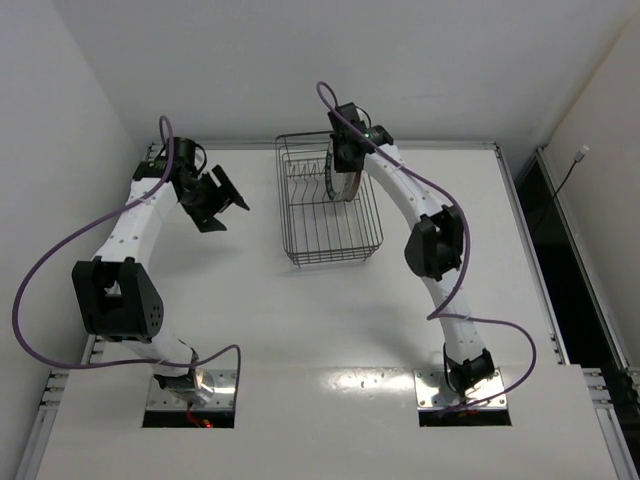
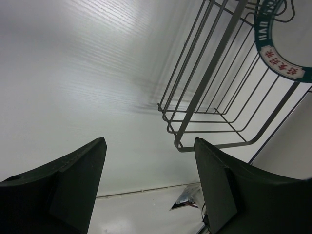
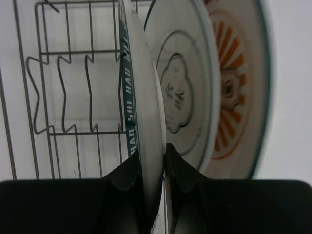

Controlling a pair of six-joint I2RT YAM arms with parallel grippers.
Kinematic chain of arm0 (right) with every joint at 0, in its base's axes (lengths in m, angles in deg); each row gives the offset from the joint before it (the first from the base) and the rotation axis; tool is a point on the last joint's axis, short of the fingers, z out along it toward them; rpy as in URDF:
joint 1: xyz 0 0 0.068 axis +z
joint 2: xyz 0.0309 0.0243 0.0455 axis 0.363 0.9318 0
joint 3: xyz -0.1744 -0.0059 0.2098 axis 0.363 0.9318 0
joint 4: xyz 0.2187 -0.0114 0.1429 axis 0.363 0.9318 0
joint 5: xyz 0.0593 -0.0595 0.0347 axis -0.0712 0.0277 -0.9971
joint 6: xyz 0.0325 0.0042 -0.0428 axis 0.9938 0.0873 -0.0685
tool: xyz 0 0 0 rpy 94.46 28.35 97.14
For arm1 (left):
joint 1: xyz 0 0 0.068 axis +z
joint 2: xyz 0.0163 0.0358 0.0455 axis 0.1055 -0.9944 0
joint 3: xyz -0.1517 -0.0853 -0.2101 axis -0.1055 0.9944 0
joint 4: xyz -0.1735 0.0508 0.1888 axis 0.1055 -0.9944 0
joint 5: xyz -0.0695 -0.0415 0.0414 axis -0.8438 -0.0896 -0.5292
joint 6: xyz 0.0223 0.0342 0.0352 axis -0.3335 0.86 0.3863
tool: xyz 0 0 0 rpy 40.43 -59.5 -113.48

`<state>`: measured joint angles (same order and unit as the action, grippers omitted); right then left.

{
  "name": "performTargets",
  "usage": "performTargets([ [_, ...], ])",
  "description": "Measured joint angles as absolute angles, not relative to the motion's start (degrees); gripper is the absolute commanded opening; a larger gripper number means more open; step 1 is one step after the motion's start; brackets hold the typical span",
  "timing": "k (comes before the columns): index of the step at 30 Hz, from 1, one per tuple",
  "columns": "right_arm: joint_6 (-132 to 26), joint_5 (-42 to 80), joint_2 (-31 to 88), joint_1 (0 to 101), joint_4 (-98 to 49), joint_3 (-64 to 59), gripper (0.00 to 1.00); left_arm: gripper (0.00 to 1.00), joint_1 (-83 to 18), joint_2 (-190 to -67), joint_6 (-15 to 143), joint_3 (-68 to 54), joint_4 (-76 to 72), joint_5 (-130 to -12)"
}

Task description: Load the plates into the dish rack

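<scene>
The dish rack sits at the far middle of the table. Three plates stand on edge side by side in its far half

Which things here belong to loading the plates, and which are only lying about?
Job: dish rack; teal-banded plate, pinched in right claw; flower-mark plate; orange-centre plate.
Not the job: table; left claw, open and holding nothing.

A big white table stands by white walls, and a thin black wire with a small white plug hangs on the right side.
</scene>
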<state>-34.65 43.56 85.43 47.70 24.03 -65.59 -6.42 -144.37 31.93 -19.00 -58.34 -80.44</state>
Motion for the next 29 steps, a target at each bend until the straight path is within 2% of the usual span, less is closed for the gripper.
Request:
performTargets([
  [2,-34.47,43.28,86.85,48.03,23.92,-65.15,0.02,0.70,-6.42,-144.37,31.93,-19.00,-58.34,-80.44],
  [5,-34.32,42.43,88.14,48.05,22.39,-64.85,0.28,0.70,-6.31,-144.37,31.93,-19.00,-58.34,-80.41],
  [6,-34.47,42.23,88.16,48.05,22.81,-64.85,0.43,0.70,-6.13,-144.37,31.93,-18.89,-58.23,-80.41],
  [9,-33.99,40.46,88.14,48.03,22.52,-64.78,0.61,0.70,-5.59,-144.37,31.93,-18.13,-58.10,-80.48],
  [10,-34.19,40.15,87.94,48.29,22.54,-64.48,0.76,0.70,-5.37,-144.37,31.93,-17.86,-58.16,-80.48],
  [11,-33.99,39.52,87.59,48.40,22.59,-63.91,0.85,0.70,-5.17,-144.37,31.93,-17.62,-58.12,-80.46],
  [12,-33.75,38.75,87.09,48.51,22.54,-63.34,1.00,0.70,-4.98,-144.43,31.93,-17.49,-58.14,-80.46],
  [19,-33.77,35.06,75.90,47.70,24.66,-61.52,1.00,0.70,-4.78,-145.83,31.91,-17.38,-57.90,-80.41],
  [24,-33.77,34.16,60.03,46.34,23.38,-59.32,1.00,0.70,-4.78,-148.87,31.71,-17.43,-57.70,-80.37],
  [29,-33.71,35.61,44.47,44.25,21.43,-49.07,1.00,0.70,-4.78,-150.47,31.93,-19.81,-58.29,-79.08],
])
